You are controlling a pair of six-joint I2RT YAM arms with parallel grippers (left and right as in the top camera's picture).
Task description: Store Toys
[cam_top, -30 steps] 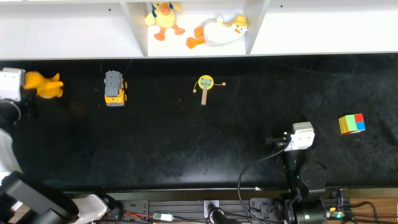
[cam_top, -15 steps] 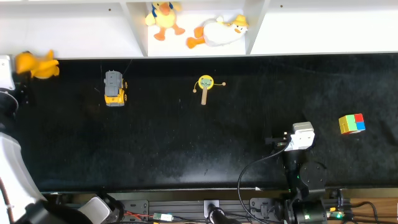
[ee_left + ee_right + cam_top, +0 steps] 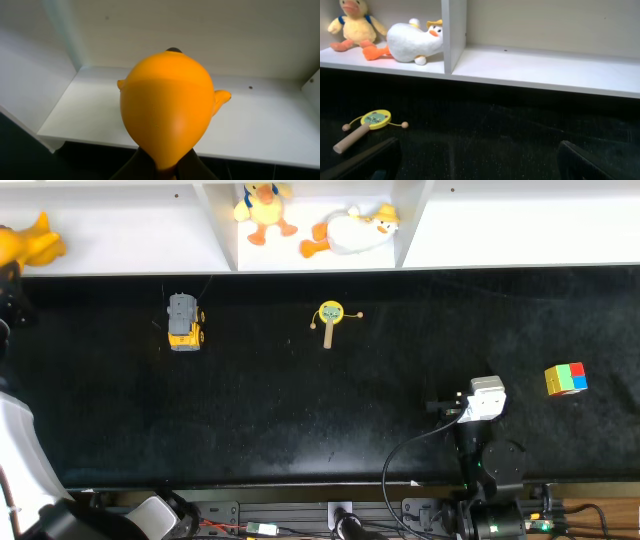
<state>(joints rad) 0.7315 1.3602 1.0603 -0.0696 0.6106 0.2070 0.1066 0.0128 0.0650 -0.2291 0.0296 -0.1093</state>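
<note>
**Orange toy** (image 3: 167,120): round and smooth. The left end effector (image 3: 162,169) is clamped on its narrow lower end. It is held at the mouth of the left compartment of the white shelf (image 3: 260,125). I cannot tell whether it clears the shelf floor or touches it.

**Right end effector** (image 3: 479,145): fingers wide apart, holding nothing, well above the black counter (image 3: 300,410) near its own base.

**Stored, middle compartment:** plush duck (image 3: 264,205), upright; white plush goose (image 3: 350,230), on its side just beside it.

**Left on the counter:** truck (image 3: 183,320), rattle (image 3: 330,318) and cube (image 3: 565,378), all well apart.

**Hazards, as I judge them:**
- The grip takes only a small part of a round, slick body, so the toy may swivel or slip out.
- Released too near the shelf's front edge, it would likely roll back onto the counter.
- The compartment's side wall stands close, and a drift that way would knock the toy.
- The toy blocks much of the wrist camera's sight, so the landing spot is poorly seen.

**Views compared:**
- Overhead shows how the leftover toys are spread and where both arms stand, with the orange toy at the far left edge against the shelf.
- The left wrist view adds the grip itself and the compartment's bare floor and back wall.
- The right wrist view adds a side-on look at the plush pair, the divider beside them and the bare compartment next door.
</note>
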